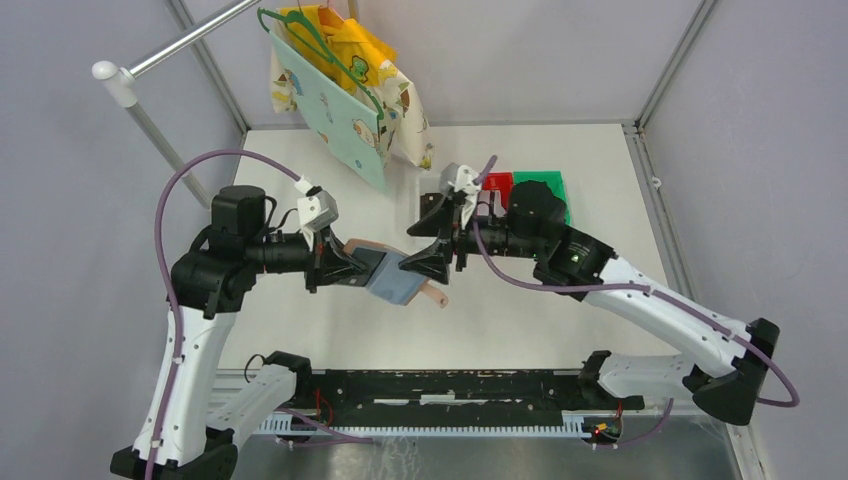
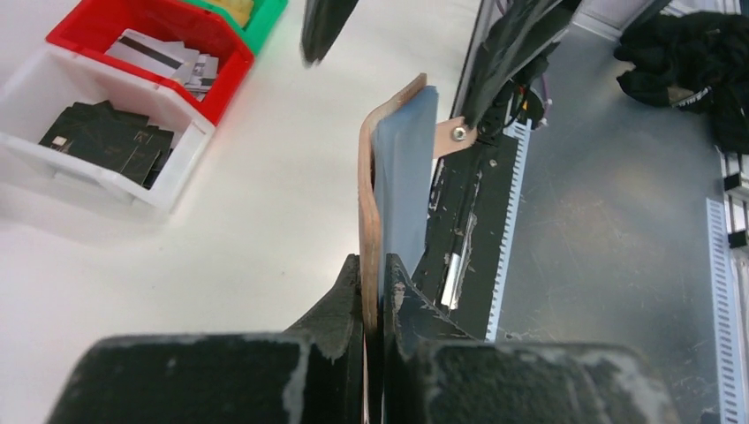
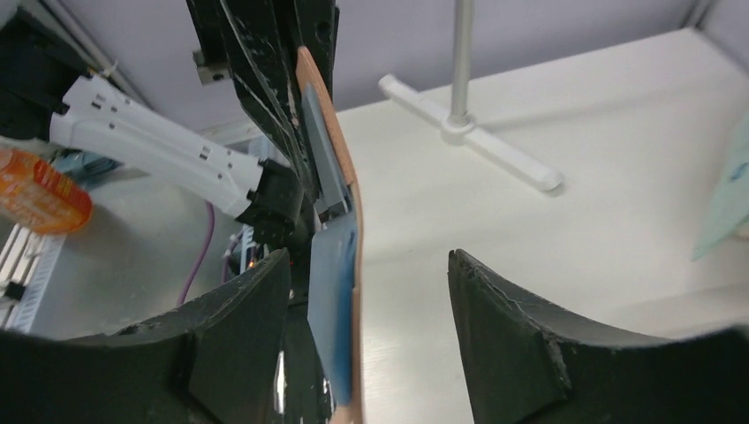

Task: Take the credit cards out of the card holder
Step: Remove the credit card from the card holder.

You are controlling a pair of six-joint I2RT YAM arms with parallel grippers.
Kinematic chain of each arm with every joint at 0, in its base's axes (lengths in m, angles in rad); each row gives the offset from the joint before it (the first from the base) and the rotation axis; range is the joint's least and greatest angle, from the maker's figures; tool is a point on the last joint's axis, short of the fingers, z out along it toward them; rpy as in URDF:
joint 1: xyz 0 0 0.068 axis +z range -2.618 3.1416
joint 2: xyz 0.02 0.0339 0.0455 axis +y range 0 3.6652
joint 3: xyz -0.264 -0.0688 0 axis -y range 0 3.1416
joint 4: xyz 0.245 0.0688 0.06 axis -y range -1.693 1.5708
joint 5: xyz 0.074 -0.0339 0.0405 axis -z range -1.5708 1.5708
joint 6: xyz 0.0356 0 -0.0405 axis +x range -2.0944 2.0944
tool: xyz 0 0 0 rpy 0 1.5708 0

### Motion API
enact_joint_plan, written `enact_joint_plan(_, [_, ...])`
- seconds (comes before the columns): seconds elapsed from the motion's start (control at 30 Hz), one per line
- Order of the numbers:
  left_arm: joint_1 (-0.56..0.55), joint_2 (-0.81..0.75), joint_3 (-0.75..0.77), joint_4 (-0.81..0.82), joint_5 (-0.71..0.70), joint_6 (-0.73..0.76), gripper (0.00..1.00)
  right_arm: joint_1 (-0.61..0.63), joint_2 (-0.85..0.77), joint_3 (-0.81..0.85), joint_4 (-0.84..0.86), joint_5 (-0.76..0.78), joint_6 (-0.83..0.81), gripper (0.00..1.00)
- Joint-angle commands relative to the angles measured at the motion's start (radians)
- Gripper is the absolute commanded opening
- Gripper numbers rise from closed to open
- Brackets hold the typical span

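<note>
Salmon-pink outside and light blue inside, the card holder (image 1: 395, 278) hangs open in the air above the desk (image 1: 480, 330), between the two arms. The left hand (image 2: 373, 269) is clenched on one short edge of it, its fingers pinching cover and lining together. From there the wallet stands on edge and bows a little, so it looks light and soft, likely to fold or twist if it is pulled sideways. A small snap tab (image 2: 457, 132) with a metal stud sticks out at the free end. The right hand (image 3: 369, 265) is released, its fingers spread to either side of that free end without closing on it. The stepped blue pockets face it, but no card edge can be made out in them for certain. Any card inside would be thin, stiff and slick, so it is probably best pinched flat at the exposed short end and drawn straight along the pocket while the left hand braces the cover. Farther out on the desk three bins stand side by side. The white bin (image 2: 177, 190) holds black cards (image 2: 106, 141), and the red bin (image 2: 225, 88) holds grey-silver cards (image 2: 163, 55). The green bin (image 2: 265, 22) shows something gold-tan, cropped too much to name.
</note>
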Motion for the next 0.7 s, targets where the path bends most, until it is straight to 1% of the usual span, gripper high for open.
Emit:
enact_joint_plan(0.0, [-0.003, 0.008, 0.035, 0.167, -0.114, -0.203, 0.02, -0.023, -0.132, -0.033, 0.216, 0.097, 0.049, 0.73])
enact_joint_plan(0.07, [-0.002, 0.016, 0.032, 0.201, -0.171, -0.269, 0.02, -0.027, -0.162, -0.048, 0.249, 0.133, 0.084, 0.74])
enact_joint_plan(0.13, [-0.002, 0.023, 0.029, 0.236, -0.239, -0.32, 0.02, -0.029, -0.183, -0.074, 0.308, 0.133, 0.14, 0.74])
enact_joint_plan(0.27, [-0.002, 0.026, 0.025, 0.291, -0.32, -0.394, 0.02, -0.028, -0.179, -0.178, 0.531, 0.057, 0.323, 0.72])
enact_joint_plan(0.37, [-0.003, 0.026, 0.028, 0.314, -0.312, -0.44, 0.02, -0.028, -0.114, -0.257, 0.711, 0.0, 0.483, 0.68])
enact_joint_plan(0.47, [-0.001, 0.018, 0.028, 0.334, -0.279, -0.466, 0.02, -0.022, -0.022, -0.289, 0.83, -0.051, 0.615, 0.63])
enact_joint_plan(0.53, [-0.002, 0.009, 0.028, 0.34, -0.237, -0.469, 0.02, -0.015, 0.031, -0.317, 0.941, -0.063, 0.686, 0.6])
enact_joint_plan(0.6, [-0.002, 0.001, 0.031, 0.343, -0.193, -0.474, 0.02, -0.012, 0.068, -0.33, 0.998, -0.068, 0.725, 0.58])
enact_joint_plan(0.67, [-0.001, -0.002, 0.037, 0.339, -0.14, -0.478, 0.02, -0.012, 0.088, -0.335, 1.019, -0.065, 0.737, 0.57])
